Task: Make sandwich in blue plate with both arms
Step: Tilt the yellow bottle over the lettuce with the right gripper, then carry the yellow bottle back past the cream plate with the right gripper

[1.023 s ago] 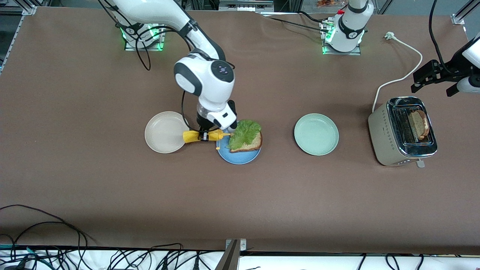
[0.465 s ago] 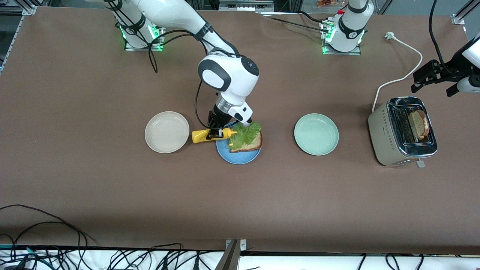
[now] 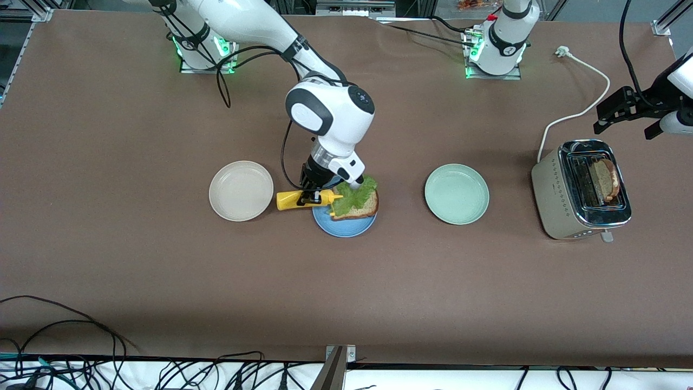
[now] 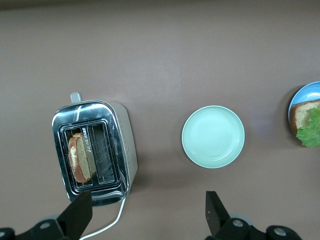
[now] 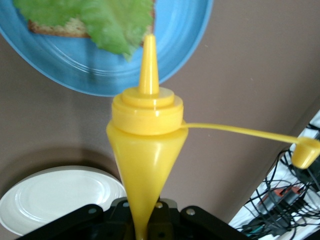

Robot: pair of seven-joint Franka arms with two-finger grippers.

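Access to the blue plate (image 3: 346,226) from the right arm's end is blocked by the right tool (image 3: 310,196) and its yellow squeeze bottle (image 3: 300,199). Open desk (image 3: 346,292) lies nearer the camera. The green plate (image 3: 456,194) and toaster (image 3: 580,188) stand well apart.

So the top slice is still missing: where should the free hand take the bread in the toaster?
Grip the bread slice by its top edge, coming straight down. It stands upright in the toaster slot, only that edge exposed. The left hand hangs open over the table beside the toaster.
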